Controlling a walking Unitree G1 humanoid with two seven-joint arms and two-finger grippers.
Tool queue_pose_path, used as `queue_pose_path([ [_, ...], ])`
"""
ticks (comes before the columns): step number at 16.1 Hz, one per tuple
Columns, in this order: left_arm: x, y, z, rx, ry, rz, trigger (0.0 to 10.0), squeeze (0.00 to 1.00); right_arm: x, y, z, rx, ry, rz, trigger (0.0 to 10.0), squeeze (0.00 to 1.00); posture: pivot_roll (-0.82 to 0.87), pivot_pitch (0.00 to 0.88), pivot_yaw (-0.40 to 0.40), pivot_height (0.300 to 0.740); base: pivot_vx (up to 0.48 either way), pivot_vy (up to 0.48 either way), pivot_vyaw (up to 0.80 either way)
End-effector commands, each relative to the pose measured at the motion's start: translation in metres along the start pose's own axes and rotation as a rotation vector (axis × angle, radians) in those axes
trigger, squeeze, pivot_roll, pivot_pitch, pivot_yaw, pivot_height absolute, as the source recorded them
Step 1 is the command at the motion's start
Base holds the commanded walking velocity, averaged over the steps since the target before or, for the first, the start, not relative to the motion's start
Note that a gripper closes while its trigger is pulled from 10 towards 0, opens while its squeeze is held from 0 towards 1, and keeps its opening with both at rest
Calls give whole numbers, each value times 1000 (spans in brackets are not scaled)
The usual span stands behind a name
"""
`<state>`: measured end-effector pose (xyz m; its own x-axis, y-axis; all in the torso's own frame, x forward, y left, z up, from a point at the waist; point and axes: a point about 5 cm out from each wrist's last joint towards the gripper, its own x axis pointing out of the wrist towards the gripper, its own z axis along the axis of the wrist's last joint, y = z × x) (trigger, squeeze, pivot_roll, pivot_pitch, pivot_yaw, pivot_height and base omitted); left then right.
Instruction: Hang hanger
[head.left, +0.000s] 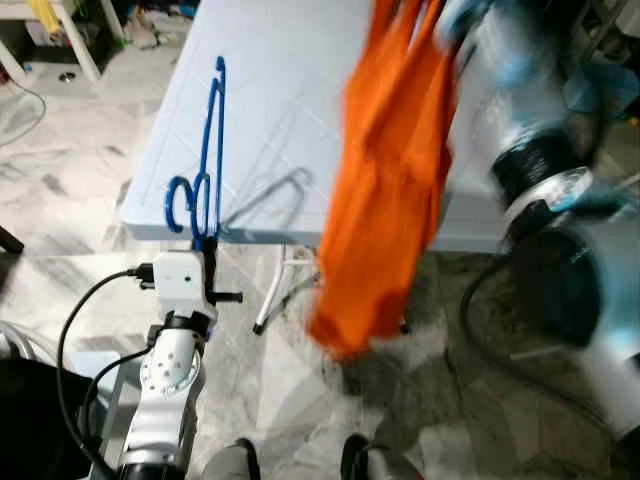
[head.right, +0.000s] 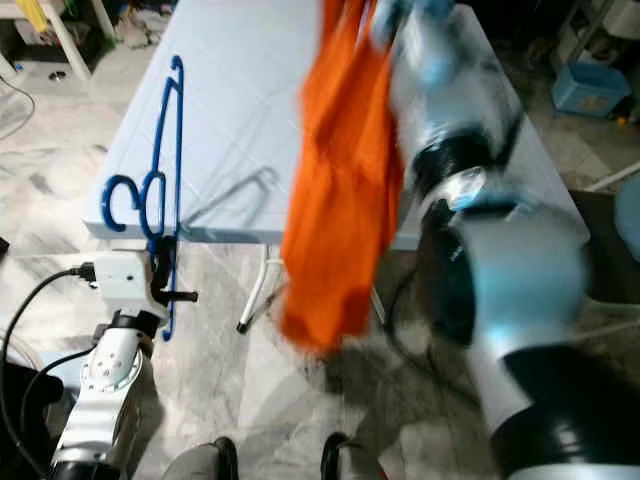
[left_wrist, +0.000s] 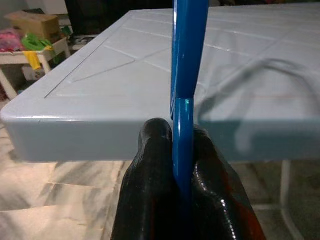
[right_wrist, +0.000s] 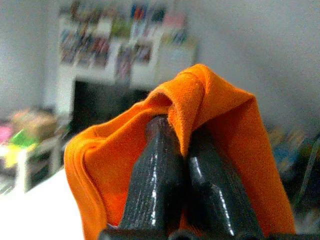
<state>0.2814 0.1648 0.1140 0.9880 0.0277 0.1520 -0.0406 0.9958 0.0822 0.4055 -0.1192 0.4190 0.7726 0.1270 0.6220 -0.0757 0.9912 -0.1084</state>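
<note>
A blue plastic hanger stands upright at the near left corner of the pale blue table. My left gripper is shut on it near the hook, just in front of the table edge. An orange garment hangs in the air over the table's front edge, dangling down to below table height. My right gripper is shut on a fold at the top of that cloth, held high. The right arm is blurred and close to the camera.
The table's white legs stand on a marbled floor. A white side table with clutter sits at the far left. A blue bin lies on the floor at the far right. A black cable loops beside my left arm.
</note>
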Motion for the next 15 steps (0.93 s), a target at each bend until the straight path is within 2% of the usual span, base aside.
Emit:
queue_pose_path([
  [1,-9,4,-16,28,92,31,10000,0,10,-10,36,-68,-137,-45,10000,0,183,233,-89,740,0,0,0],
  [2,-9,4,-15,35,89,35,10000,0,10,-14,39,-98,-160,-51,10000,0,185,235,-90,740,0,0,0],
  [3,-8,5,-13,42,82,40,10000,0,6,-17,33,-158,-164,-49,10000,0,181,238,-88,740,0,0,0],
  [4,-9,5,-13,49,83,44,10000,0,0,-15,16,-181,-121,-26,10000,0,178,241,-85,740,0,0,0],
  [6,-8,3,-13,50,86,27,10000,0,-23,-4,-37,-197,23,87,10000,0,173,242,-78,740,0,0,0],
  [7,-8,2,-13,53,86,23,10000,0,-32,-1,-51,-209,61,119,10000,0,172,242,-76,740,0,0,0],
  [8,-7,0,-13,54,86,15,10000,0,-52,9,-82,-179,155,220,10000,0,166,241,-72,740,0,0,0],
  [10,-4,-2,-13,52,87,1,10000,0,-80,21,-114,-141,240,353,10000,0,153,236,-62,740,0,0,0],
  [11,-2,-3,-13,49,87,-11,10000,0,-94,24,-126,-105,270,416,10000,0,145,232,-56,740,0,0,0],
  [14,2,-8,-13,41,88,-41,10000,0,-108,23,-138,-52,320,477,10000,0,126,216,-46,740,0,0,0],
  [15,3,-10,-14,32,94,-57,10000,0,-124,25,-153,-61,412,555,10000,827,115,209,-42,740,0,0,0],
])
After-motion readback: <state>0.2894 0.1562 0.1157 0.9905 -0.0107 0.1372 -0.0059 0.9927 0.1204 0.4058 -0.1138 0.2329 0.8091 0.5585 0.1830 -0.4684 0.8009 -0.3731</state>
